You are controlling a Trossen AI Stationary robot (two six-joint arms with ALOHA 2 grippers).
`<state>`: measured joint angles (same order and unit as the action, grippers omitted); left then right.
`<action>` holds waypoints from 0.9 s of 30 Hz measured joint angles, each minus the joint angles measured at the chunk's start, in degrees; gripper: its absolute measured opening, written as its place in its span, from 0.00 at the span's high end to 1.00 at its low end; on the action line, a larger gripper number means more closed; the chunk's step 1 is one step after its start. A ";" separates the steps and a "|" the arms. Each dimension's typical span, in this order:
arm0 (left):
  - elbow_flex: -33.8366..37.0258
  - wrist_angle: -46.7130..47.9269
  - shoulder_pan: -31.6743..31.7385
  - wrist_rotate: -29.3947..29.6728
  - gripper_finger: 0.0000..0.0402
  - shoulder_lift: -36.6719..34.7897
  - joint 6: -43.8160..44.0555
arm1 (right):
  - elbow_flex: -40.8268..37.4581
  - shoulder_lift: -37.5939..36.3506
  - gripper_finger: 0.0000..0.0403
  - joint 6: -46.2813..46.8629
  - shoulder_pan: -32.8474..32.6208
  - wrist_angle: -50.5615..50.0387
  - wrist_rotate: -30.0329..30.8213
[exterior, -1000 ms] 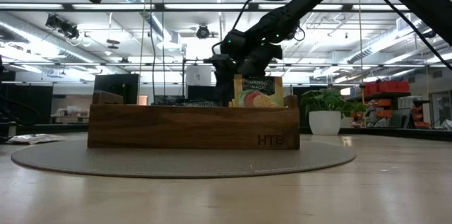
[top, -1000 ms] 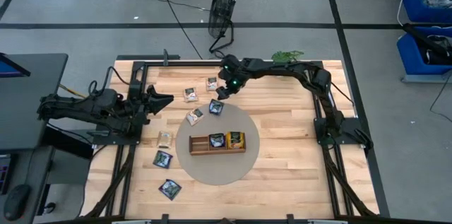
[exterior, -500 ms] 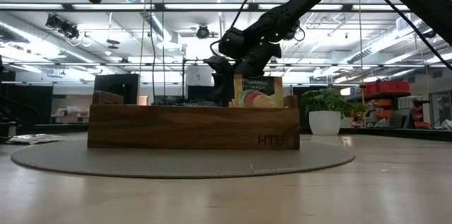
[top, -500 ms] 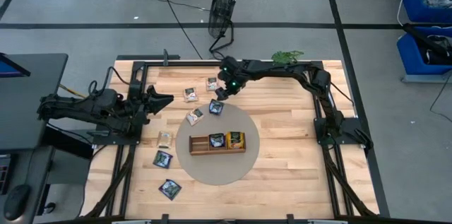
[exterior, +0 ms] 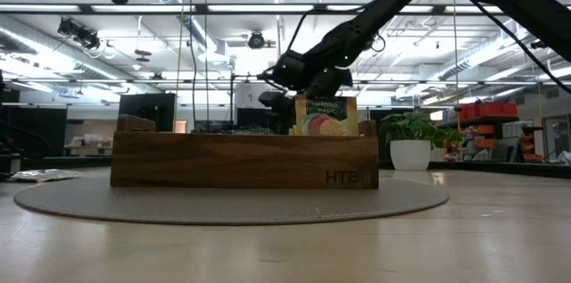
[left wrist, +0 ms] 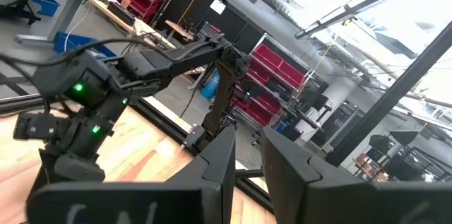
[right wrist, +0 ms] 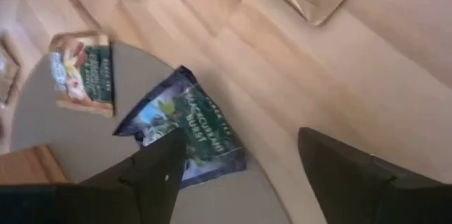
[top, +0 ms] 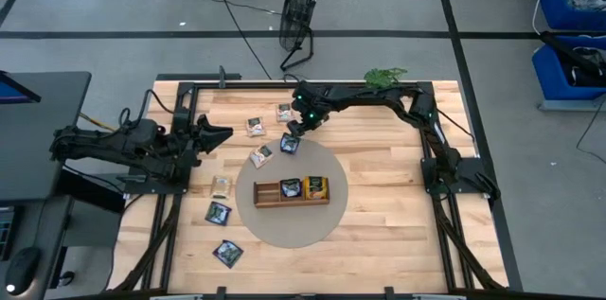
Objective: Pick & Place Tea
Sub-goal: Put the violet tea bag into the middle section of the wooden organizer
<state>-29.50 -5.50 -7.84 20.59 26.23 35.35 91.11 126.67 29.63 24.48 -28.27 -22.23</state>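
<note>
Above the round grey mat's point(top: 284, 229) far edge, right gripper point(top: 294, 128) hovering spread over a dark blue-black tea sachet point(top: 289, 144), beige sachets point(top: 260, 156) lying beside, long brown wooden tray point(top: 268, 194) nearby, left gripper point(top: 223, 133) waiting narrowly parted at table's left.

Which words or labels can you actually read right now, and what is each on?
"HTB": burned into the wooden tray front, low view.
"MANGO MAGIC": on the orange sachet standing in the tray.
Dark blue sachet under the right pincer: white lettering, too blurred to read.
Other sachets: print too small.
</note>
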 joint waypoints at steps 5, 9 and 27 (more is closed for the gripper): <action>0.00 0.20 0.01 0.01 0.82 -0.02 0.00 | 0.07 -0.09 0.30 -0.52 -0.66 0.13 0.44; 0.00 0.23 0.01 0.18 0.82 0.01 0.00 | 0.07 -0.09 0.30 -0.07 -1.32 -0.10 -0.57; 0.00 0.24 -0.01 0.20 0.82 0.00 0.00 | 0.07 -0.07 0.47 -0.77 -5.43 -0.16 1.09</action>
<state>-29.50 -5.26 -7.86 20.80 26.23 35.35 91.18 126.61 28.85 19.05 -28.43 -21.14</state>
